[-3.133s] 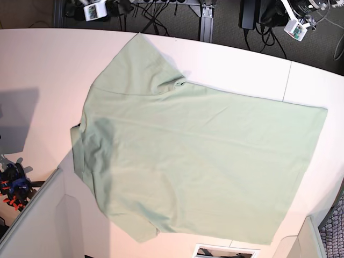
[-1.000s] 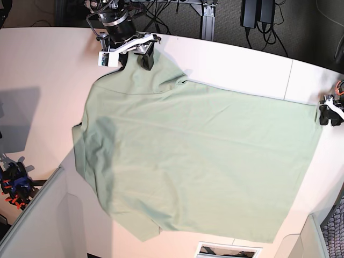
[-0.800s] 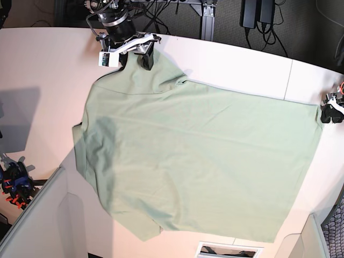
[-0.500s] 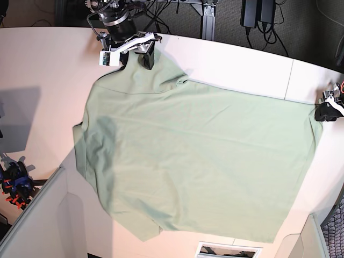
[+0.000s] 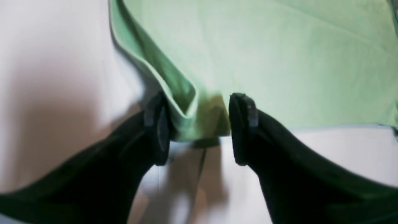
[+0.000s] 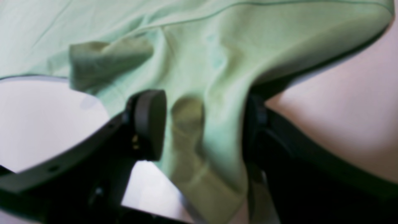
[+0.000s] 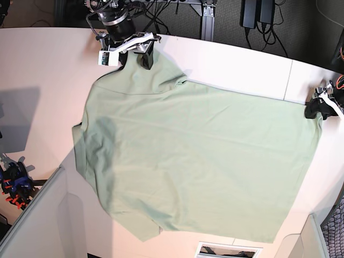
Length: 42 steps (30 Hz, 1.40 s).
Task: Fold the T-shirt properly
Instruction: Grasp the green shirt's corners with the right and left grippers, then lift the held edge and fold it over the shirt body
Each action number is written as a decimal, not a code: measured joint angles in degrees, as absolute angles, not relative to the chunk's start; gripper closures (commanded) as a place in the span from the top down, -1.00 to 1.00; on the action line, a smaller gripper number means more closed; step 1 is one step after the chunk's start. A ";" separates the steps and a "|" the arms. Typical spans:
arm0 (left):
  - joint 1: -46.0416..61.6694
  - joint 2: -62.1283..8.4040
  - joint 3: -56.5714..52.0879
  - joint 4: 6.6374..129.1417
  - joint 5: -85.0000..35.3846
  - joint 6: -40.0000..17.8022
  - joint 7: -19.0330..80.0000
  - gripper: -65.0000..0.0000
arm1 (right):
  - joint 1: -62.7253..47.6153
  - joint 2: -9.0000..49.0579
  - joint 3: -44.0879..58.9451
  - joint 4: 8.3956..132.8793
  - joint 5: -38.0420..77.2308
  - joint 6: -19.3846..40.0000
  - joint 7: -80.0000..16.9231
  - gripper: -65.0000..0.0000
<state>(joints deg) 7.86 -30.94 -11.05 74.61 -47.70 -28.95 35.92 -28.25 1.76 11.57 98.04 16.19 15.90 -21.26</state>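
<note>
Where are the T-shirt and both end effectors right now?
T-shirt (image 7: 199, 161): base view, middle of the flat body panel.
Left end effector (image 5: 199, 129): left wrist view, between its fingertips, astride the shirt's corner.
Right end effector (image 6: 202, 124): right wrist view, between its fingertips, astride bunched fabric.

The left gripper has two black curved fingers with flat round pads at the tips; the right gripper is black too, with small holes in one finger; its arm is black, with white parts and black cables.
</note>
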 measured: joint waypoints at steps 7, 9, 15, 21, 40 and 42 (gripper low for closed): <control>7.40 -29.52 -11.33 71.29 -48.51 -28.95 31.75 0.00 | -28.23 1.74 11.57 98.04 16.21 16.05 -21.23 0.02; 7.27 -28.47 -11.38 70.54 -47.48 -28.95 29.23 -0.25 | -28.23 1.76 11.57 98.02 16.01 15.73 -21.26 -0.37; 7.29 -27.33 -11.35 70.02 -44.23 -28.34 26.74 -1.00 | -28.27 1.76 11.60 97.97 16.01 15.40 -21.71 -1.00; 7.27 -28.53 -11.16 70.17 -40.80 -30.02 27.11 -1.00 | -28.27 1.87 12.34 98.02 16.03 15.44 -22.20 -1.00; 15.20 -33.85 -21.30 72.73 -55.00 -39.64 35.90 -1.00 | -33.34 1.89 21.71 113.67 22.70 15.46 -30.13 -1.00; 12.60 -33.85 -21.26 73.28 -55.07 -39.62 36.03 -1.00 | -30.48 1.89 22.70 113.65 22.68 15.51 -30.35 -1.00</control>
